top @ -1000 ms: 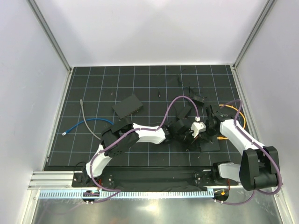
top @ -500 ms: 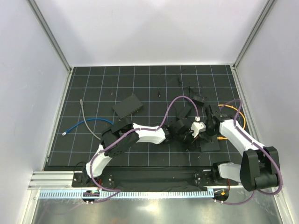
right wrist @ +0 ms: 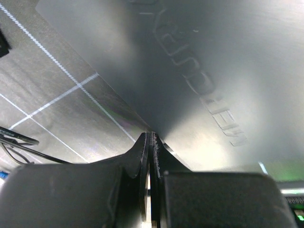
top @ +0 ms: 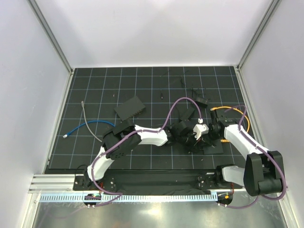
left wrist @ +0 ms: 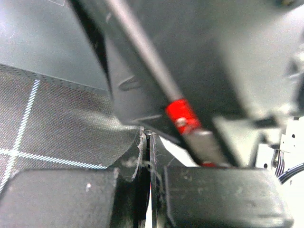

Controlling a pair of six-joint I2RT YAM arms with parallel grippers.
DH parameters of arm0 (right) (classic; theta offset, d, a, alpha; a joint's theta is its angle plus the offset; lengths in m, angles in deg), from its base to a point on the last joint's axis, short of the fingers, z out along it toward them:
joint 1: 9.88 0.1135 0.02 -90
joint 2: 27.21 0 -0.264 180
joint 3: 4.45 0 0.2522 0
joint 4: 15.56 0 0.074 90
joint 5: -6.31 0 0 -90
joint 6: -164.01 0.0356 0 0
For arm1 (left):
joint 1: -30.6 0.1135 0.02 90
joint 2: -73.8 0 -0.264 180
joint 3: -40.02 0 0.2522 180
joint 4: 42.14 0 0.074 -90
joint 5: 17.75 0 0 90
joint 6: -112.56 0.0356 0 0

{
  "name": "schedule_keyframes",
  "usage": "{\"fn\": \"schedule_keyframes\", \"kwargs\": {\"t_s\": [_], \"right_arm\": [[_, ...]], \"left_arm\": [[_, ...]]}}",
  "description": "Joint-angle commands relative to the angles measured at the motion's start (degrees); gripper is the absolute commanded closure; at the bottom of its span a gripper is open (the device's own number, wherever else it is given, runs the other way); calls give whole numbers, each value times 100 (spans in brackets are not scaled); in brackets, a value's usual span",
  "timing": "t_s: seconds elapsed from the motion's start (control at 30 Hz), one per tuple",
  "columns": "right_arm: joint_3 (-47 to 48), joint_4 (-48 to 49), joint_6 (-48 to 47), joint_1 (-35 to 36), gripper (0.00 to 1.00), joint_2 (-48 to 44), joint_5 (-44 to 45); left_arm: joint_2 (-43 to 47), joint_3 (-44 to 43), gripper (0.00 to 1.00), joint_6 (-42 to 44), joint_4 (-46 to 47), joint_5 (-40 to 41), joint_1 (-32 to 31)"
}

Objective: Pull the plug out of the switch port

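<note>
Where the worktop [top: 142, 80] begins at the far left, a blue cable [top: 83, 126] lies loose on the black gridded mat, with a grey cable [top: 87, 116] crossing just beside it. A flat black box [top: 129, 108] sits further in, apart from both. My left arm [top: 147, 135] reaches across the mat past the middle. In the left wrist view, my left fingers [left wrist: 146, 142] are pressed together with nothing I can see between them. They point at a dark body with a red band [left wrist: 183, 116], which is too close and blurred to name.

The switch [right wrist: 213, 61] is right of the middle, under the spot where both my wrists meet. From above it is mostly hidden. In the right wrist view its grey face with raised lettering fills the upper right. My right fingers [right wrist: 151, 142] are closed tight on nothing, their tips right at that face. I cannot make out the plug or its port in any view.

My right arm [top: 240, 137] bends in from the right. An orange cable [top: 232, 109] loops on the mat just behind its wrist.
</note>
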Motion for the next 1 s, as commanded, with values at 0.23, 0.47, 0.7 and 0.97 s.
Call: {"fn": "schedule_keyframes", "kwargs": {"t_s": [0.23,0.47,0.7,0.97], "right_arm": [[-430,100,-256,174,99,286,-43],[-457,20,-176,209,99,146,590],[-465,-15,-44,315,99,31,1083],[-238,-6,-27,315,99,-100,784]], "left_arm": [[21,-80,100,-6,301,44,-49],[-23,-89,100,-190,116,360,100],[144,228,100,-402,494,264,303],[389,500,100,-384,696,325,320]]}}
